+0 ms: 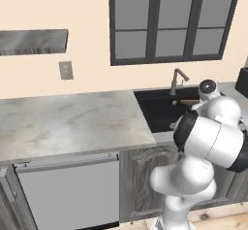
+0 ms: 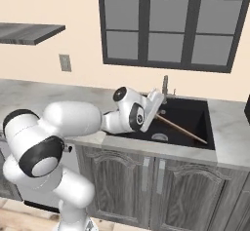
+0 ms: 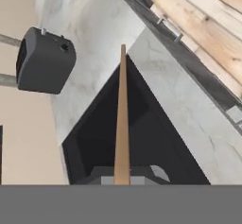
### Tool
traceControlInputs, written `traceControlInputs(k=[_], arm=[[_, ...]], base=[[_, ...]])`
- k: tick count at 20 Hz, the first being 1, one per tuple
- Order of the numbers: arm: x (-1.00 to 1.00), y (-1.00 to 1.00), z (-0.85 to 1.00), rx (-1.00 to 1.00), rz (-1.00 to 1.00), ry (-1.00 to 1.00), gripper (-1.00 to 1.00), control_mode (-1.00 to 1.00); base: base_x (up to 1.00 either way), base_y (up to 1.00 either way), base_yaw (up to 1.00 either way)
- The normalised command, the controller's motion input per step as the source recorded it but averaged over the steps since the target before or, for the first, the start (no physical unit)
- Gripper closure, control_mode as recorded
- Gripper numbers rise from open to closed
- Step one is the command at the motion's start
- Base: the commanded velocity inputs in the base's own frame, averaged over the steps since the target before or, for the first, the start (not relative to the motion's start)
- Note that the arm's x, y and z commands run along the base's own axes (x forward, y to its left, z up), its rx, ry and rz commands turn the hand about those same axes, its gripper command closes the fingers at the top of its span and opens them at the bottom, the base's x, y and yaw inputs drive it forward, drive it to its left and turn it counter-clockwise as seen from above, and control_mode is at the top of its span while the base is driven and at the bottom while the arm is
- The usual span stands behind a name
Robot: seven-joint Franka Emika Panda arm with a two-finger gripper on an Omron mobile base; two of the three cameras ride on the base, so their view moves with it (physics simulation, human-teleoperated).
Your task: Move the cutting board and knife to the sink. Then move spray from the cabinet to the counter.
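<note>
The tan cutting board (image 2: 180,127) slants down into the black sink (image 2: 195,109), one end in my gripper (image 2: 157,112), which is shut on it. In the hand view the cutting board (image 3: 122,114) shows edge-on as a thin strip running away over the dark basin (image 3: 94,138). A bit of the board (image 1: 188,102) peeks out behind my arm in the left base view. The knife and the spray are out of view. A dark grey shelf (image 1: 33,41) hangs on the wall at the upper left.
A silver faucet (image 2: 165,86) stands behind the sink under the window. A marble counter (image 1: 68,122) stretches left, with a dishwasher (image 1: 68,190) below it. A dark boxy appliance (image 3: 45,60) sits on the counter right of the sink.
</note>
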Motion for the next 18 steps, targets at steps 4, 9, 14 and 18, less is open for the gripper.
traceControlInputs(k=[4, 9, 14, 18], arm=[[0.63, 0.18, 0.0, 0.01, -0.16, 0.0, 1.0, -1.0], [0.57, 0.3, -0.1, 0.0, -0.1, -0.02, 1.0, -1.0], [0.56, 0.01, -0.41, 0.05, -0.22, -0.18, 1.0, -1.0], [0.39, 0.0, -0.63, 0.11, -0.24, -0.13, 1.0, -1.0]], base=[[0.0, 0.0, 0.0], [0.0, 0.0, 0.0], [0.0, 0.0, 0.0], [0.0, 0.0, 0.0]])
